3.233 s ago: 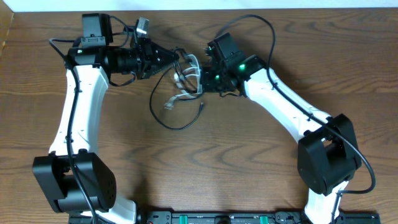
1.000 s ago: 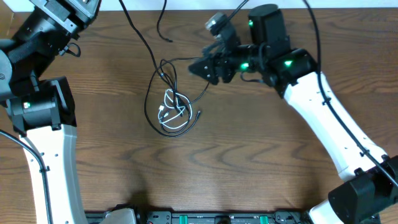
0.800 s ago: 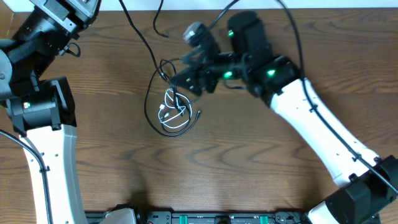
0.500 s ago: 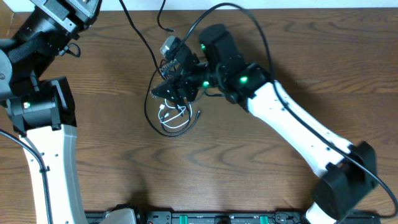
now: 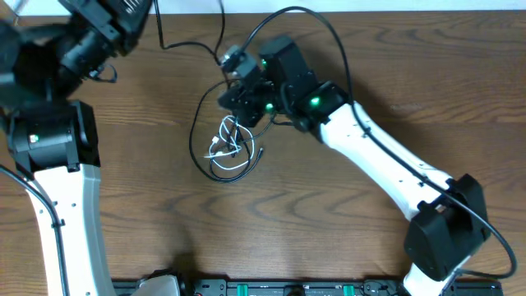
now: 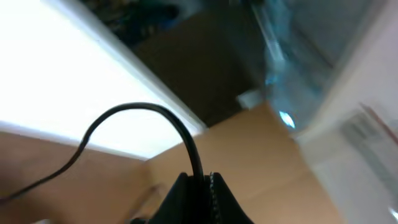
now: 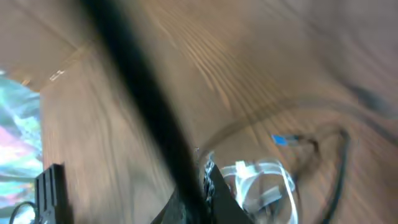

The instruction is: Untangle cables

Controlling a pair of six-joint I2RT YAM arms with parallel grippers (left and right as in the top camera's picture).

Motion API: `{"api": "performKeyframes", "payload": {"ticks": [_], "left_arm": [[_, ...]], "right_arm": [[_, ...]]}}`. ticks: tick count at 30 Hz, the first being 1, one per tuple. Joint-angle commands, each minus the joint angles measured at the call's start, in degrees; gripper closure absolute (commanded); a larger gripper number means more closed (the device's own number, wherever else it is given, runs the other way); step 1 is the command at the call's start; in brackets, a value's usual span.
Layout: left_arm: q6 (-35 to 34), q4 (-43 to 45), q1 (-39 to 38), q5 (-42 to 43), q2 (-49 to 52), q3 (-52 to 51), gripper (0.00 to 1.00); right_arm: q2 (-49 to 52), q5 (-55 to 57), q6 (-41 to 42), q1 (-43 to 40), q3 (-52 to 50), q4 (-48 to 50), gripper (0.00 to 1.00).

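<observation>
The counter [image 5: 329, 230] is dark brown wood with a wavy grain. Near its far middle lies the tangle. The white cable [image 5: 229, 138] is a short, flat-looking cord bunched into small glossy loops. The black cable [image 6: 134, 109], thin, round and smooth, rings that white bunch in a loose oval on the wood. From there it climbs toward the far edge and swings off to the left.

The left arm is raised over the far left corner. In its wrist view the left end effector [image 6: 199, 186] is clenched on the black cable. The dark fingertips meet in a narrow wedge, and the cord springs out of them in a stiff arch that bends down to the left.

The right arm, with white shells and black joints, stretches from the near right to the far middle. It sits just beyond the tangle, on its far side. Its wrist view is smeared by motion. There the right end effector [image 7: 200, 194] shows as a closed dark wedge, grasping the black cable. The cable runs as a thick blurred stripe up to the left, and the white loops lie just to the right of the fingertips.
</observation>
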Motion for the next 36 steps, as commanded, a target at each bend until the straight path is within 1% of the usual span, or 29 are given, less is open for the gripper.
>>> {"api": "performKeyframes", "payload": {"ticks": [1, 3, 6, 10, 15, 19, 21, 23, 24, 25, 27, 29, 31, 32, 34, 36], "left_arm": [[16.87, -9.99, 0.04, -6.71, 1.68, 0.15, 0.93], [22.84, -17.29, 0.02, -11.98, 2.54, 0.15, 0.93], [30.53, -24.74, 0.02, -16.85, 4.15, 0.15, 0.93], [34.93, -29.11, 0.02, -17.25, 5.95, 0.15, 0.93], [38.38, -32.09, 0.02, -17.27, 7.21, 0.15, 0.92], [41.42, -34.84, 0.02, -17.25, 7.72, 0.13, 0.93], [44.09, -36.59, -0.13, -17.22, 7.76, 0.13, 0.92], [48.61, -38.99, -0.72, -17.25, 7.76, 0.13, 0.85], [50.82, -40.19, -1.09, -17.25, 7.78, 0.13, 0.83], [52.24, -41.07, -1.4, -17.27, 7.8, 0.13, 0.76], [56.46, -43.3, -2.23, -17.29, 7.93, 0.13, 0.69], [59.36, -45.22, -3.04, -17.86, 8.22, 0.13, 0.59], [59.6, -46.84, -3.8, -20.02, 8.74, 0.13, 0.44], [59.63, -47.71, -4.24, -20.98, 9.07, 0.13, 0.39], [60.04, -48.96, -4.85, -21.31, 9.6, 0.11, 0.25], [60.35, -50.23, -5.51, -21.29, 9.84, 0.09, 0.24]], "right_arm": [[-6.47, 5.46, 2.47, -3.08, 5.6, -4.52, 0.99], [-8.07, 8.04, 1.36, -4.5, 9.03, -9.88, 0.99], [-9.9, 11.1, -0.28, -7.15, 15.54, -17.86, 0.99], [-10.82, 11.1, -0.68, -10.32, 22.53, -22.53, 0.99], [-11.08, 11.13, -0.59, -11.39, 29.4, -22.93, 0.99], [-11.08, 15.15, 5.07, -11.37, 31.93, -23.3, 0.99], [-10.91, 19.76, 10.32, -11.39, 31.89, -24.96, 0.99], [-10.12, 23.89, 15.26, -11.39, 31.82, -28.39, 0.99], [-9.66, 25.03, 17.07, -11.39, 31.76, -29.88, 0.99], [-9.25, 26.01, 18.75, -11.47, 31.61, -31.08, 0.99], [-8.2, 27.67, 22.49, -11.65, 31.01, -33.35, 0.99], [-6.99, 28.15, 23.96, -11.85, 30.69, -34.71, 0.99], [-5.6, 28.87, 25.2, -12.11, 30.69, -35.82, 0.99], [-4.9, 28.96, 25.62, -12.26, 30.69, -36.09, 0.99], [-3.67, 28.89, 26.16, -12.63, 30.69, -36.11, 0.99], [-2.29, 28.92, 26.97, -13.27, 30.69, -36.09, 0.99]]}}
